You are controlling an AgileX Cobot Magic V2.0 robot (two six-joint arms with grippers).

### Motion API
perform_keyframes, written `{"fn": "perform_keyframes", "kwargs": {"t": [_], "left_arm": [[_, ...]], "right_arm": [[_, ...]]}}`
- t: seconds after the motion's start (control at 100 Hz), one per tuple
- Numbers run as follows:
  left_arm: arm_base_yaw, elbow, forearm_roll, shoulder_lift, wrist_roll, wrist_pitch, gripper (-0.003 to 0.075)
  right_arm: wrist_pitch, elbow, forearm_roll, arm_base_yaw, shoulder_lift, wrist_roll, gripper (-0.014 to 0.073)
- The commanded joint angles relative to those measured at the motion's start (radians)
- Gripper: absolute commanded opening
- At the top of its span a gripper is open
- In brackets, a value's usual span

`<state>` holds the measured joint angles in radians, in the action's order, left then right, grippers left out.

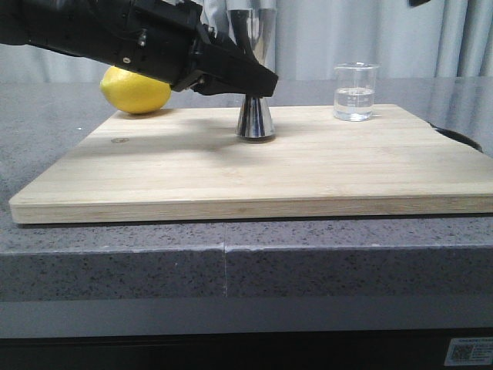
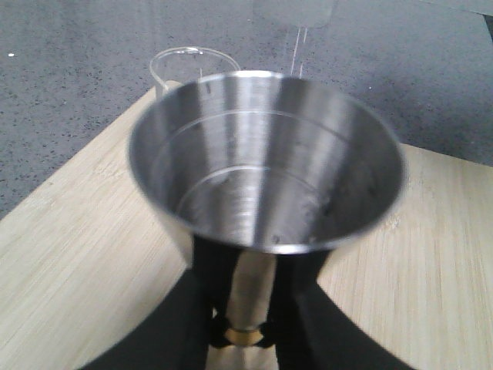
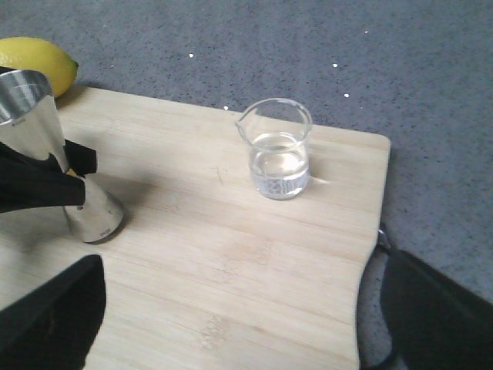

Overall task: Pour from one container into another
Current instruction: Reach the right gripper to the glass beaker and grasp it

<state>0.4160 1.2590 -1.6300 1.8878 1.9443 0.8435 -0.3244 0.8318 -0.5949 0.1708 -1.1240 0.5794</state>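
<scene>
On the board, left tool (image 1: 258, 81) grips empty jigger (image 1: 255, 116); beaker (image 1: 355, 92) holds clear liquid.

This looks like a kitchen or home-bar counter. A bamboo cutting board (image 1: 254, 166) lies on a speckled grey stone countertop (image 1: 115, 254), with a lemon (image 1: 135, 90) beside it and pale curtains (image 1: 370, 35) behind.

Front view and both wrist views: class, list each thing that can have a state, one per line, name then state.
Steel jigger: upright on the cutting board, top cup empty, gripped at its waist.
Glass beaker: upright on the board, partly filled with clear liquid, untouched.
Left gripper: shut on the jigger's waist.
Right gripper: open, above the board, holding nothing.
Lemon: whole, resting beside the board.
</scene>
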Motion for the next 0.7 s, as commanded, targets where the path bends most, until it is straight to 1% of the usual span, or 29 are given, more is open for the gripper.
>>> {"fn": "perform_keyframes", "kwargs": {"t": [0.0,0.14,0.38,0.48,0.6,0.69], "left_arm": [[-0.017,0.027,-0.06,-0.052,0.002,0.055,-0.0019],[-0.028,0.027,-0.06,-0.052,-0.002,0.058,-0.0019],[-0.028,0.027,-0.058,-0.052,-0.002,0.058,-0.0019],[-0.028,0.027,-0.058,-0.052,-0.002,0.058,-0.0019],[-0.028,0.027,-0.058,-0.052,-0.002,0.058,-0.0019],[-0.028,0.027,-0.058,-0.052,-0.002,0.058,-0.0019]], "right_arm": [[0.13,0.036,-0.021,0.039,-0.035,0.015,0.0657],[0.253,0.036,-0.021,0.095,-0.12,0.015,0.0657],[0.442,0.036,-0.022,0.141,-0.264,0.015,0.0657],[0.531,0.036,-0.022,0.175,-0.315,0.011,0.0657],[0.63,0.036,-0.022,0.209,-0.369,-0.043,0.0657],[0.687,0.036,-0.022,0.211,-0.4,-0.077,0.0657]]}}
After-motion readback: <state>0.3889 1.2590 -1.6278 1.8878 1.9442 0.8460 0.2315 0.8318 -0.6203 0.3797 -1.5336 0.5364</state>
